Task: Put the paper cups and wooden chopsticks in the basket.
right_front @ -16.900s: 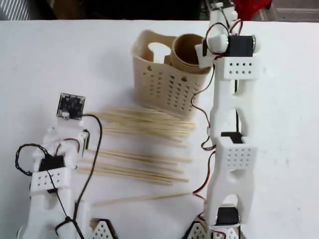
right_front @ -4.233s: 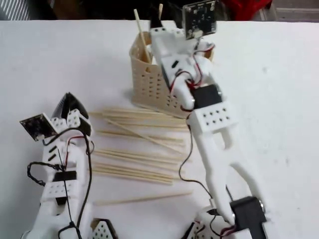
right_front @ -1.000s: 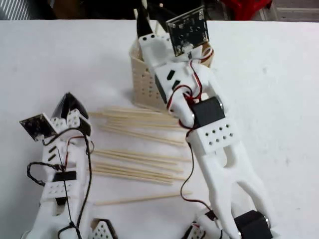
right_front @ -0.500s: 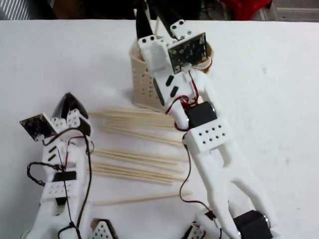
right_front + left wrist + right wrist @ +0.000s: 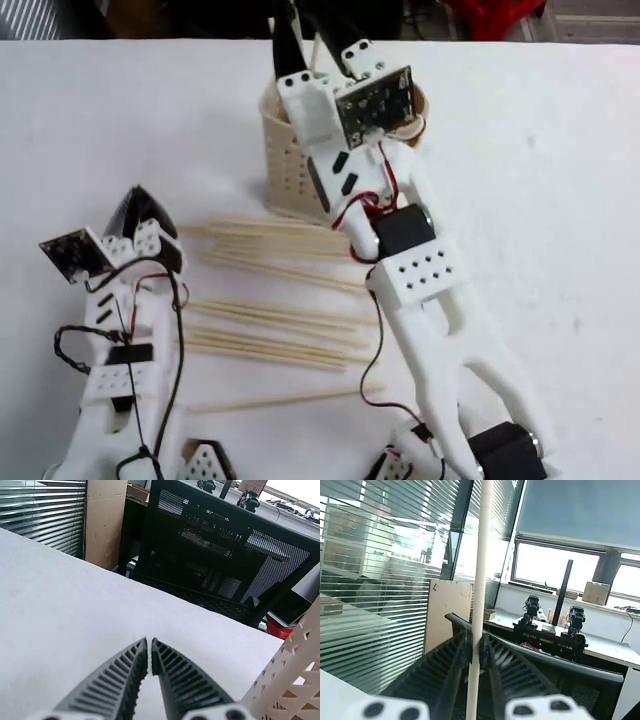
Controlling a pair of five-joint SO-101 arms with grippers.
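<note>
The chopstick (image 5: 481, 570) stands upright, pinched between my right gripper's (image 5: 475, 651) fingers, with the basket (image 5: 283, 160) directly beneath me. I judge this the drop-in step: next I should lower slightly and spread my fingers so it slides inside. More chopsticks (image 5: 280, 270) lie back toward my base. My left gripper (image 5: 150, 652) sits beside them, pressed narrow and holding nothing.

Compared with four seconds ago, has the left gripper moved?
No. The left gripper stays shut at the same spot, just left of the loose wooden chopsticks on the table.
</note>
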